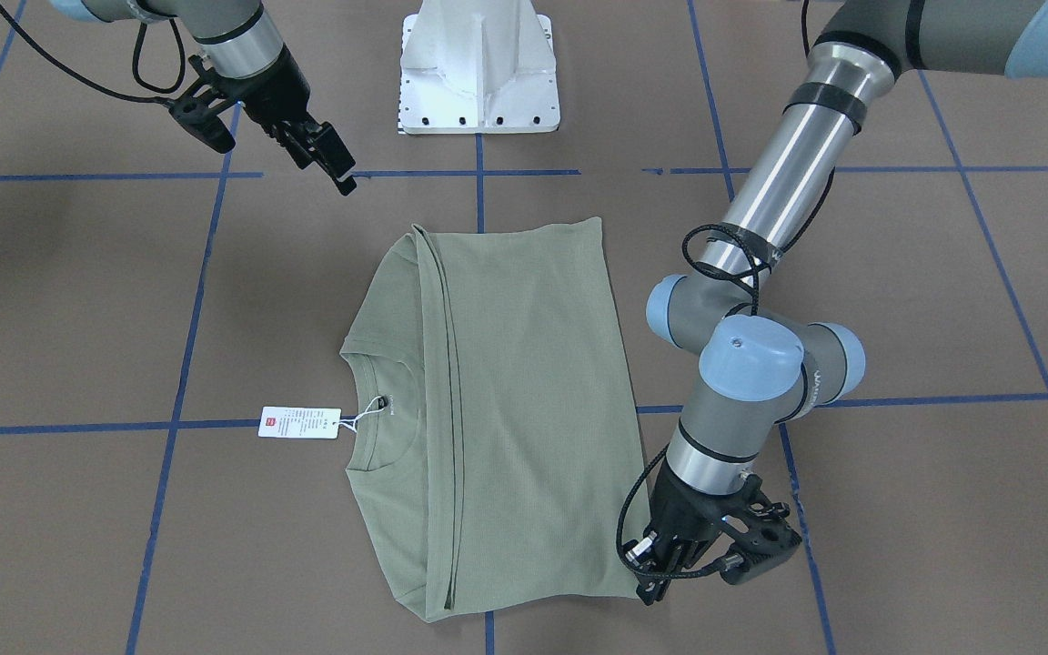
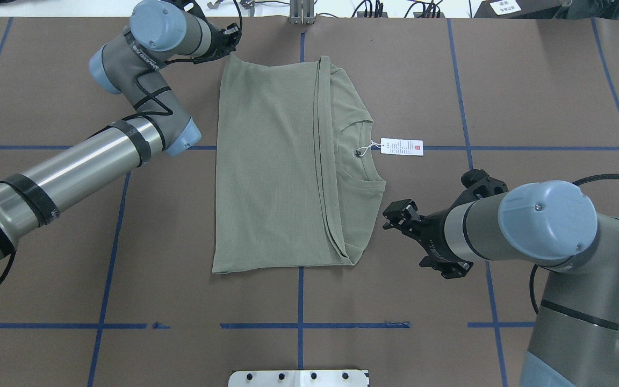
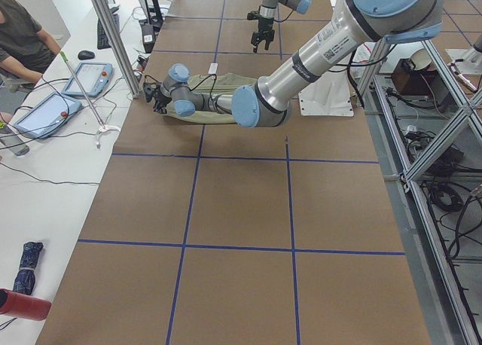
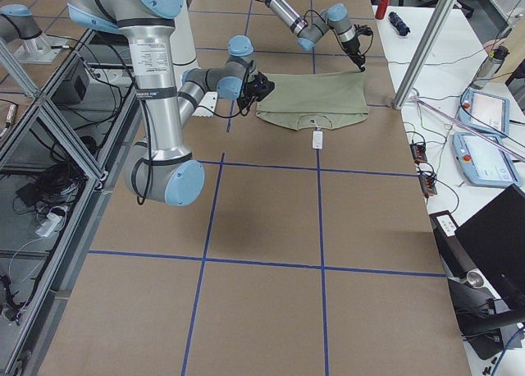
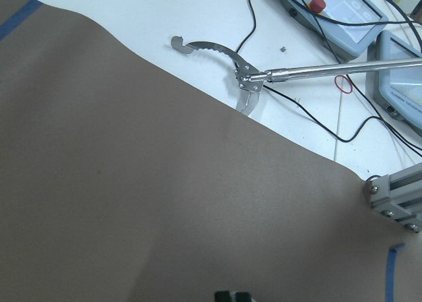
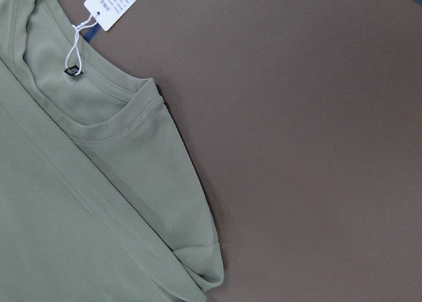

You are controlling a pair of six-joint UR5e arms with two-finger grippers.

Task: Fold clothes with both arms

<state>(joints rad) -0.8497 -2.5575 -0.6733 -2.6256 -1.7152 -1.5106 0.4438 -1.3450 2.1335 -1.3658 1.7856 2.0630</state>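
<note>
- I'm looking at a wide table point(image 2: 530, 80) covered in flat brown paper, marked into big squares by blue tape lines point(image 2: 315, 325)
- A pale sage-green long-sleeved knit shirt point(image 2: 272, 161) lies flat near its middle, folded to a rectangle
- The white rectangular hang tag point(image 2: 401, 147) rests on the paper just beside the collar, on its string
- A white metal pedestal base point(image 1: 478, 64) stands at the robot's edge, apart from the shirt

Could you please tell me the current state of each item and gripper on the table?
shirt: folded over, lying flat on the table, collar showing.
hang tag: flat on the table beside the collar, strung to it.
left gripper: at the shirt's corner; nearly shut.
right gripper: open, empty, apart from the shirt.
</note>
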